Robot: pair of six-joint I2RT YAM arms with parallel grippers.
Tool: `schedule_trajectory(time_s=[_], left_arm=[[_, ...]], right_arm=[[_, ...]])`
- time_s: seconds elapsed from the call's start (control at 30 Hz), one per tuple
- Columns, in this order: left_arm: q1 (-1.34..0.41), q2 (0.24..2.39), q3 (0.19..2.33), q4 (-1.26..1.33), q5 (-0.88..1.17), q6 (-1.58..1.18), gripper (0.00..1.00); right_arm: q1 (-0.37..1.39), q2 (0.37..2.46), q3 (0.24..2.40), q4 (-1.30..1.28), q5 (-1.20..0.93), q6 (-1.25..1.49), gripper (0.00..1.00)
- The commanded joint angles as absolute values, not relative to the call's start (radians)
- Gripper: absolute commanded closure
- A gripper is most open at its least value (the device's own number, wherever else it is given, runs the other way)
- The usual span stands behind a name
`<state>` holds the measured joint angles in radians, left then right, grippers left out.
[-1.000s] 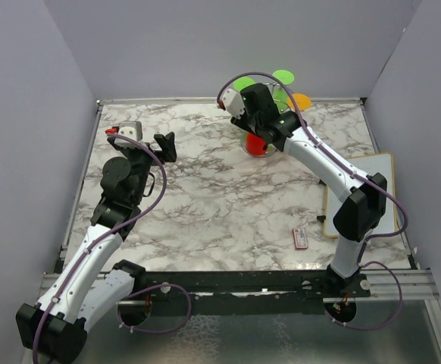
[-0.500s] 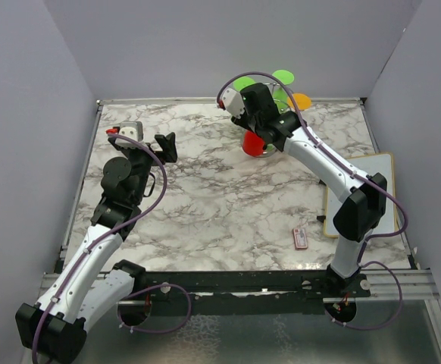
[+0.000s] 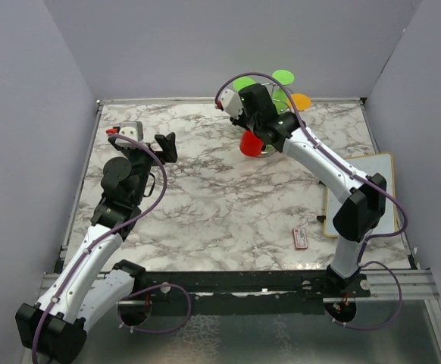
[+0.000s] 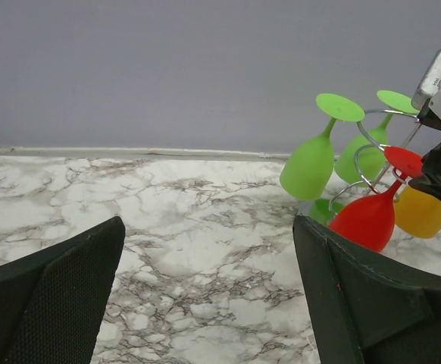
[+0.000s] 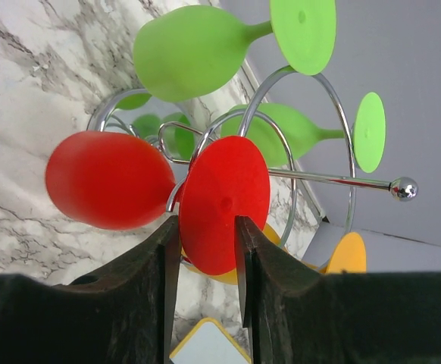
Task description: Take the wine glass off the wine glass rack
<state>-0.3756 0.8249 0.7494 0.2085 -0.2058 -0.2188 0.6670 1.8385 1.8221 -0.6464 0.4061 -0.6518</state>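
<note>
The red wine glass [image 5: 107, 189], hung tilted on the wine glass rack [image 5: 334, 179], was judged light and slick; its foot [image 5: 224, 201], the best hold, was between the right fingers [image 5: 152, 265], not yet pinched. The left fingers [image 4: 61, 296] were spread, empty.

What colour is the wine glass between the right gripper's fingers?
The wine glass is red; right wrist view shows it best.
</note>
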Motion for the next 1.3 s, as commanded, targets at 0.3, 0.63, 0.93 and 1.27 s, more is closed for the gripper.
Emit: schedule_trajectory(time_s=[0.3,0.63,0.93,1.27], left_arm=[[-0.383,0.815,0.751,0.227,-0.210,-0.221,0.05],[-0.385,0.815,0.751,0.228,-0.213,-0.221,0.05],[-0.384,0.817,0.751,0.226,-0.213,-0.222,0.05],[-0.386,0.818,0.750,0.225,-0.217,-0.222,0.05]], right_arm=[[0.679,1.825,1.857,-0.608,0.450,-0.662,0.73],[0.688,1.828,1.860,-0.610,0.471,-0.667,0.89],[0.714,1.806,1.840,-0.590,0.489,-0.685,0.96],[0.738,1.772,1.823,-0.581,0.550,-0.708,0.99]])
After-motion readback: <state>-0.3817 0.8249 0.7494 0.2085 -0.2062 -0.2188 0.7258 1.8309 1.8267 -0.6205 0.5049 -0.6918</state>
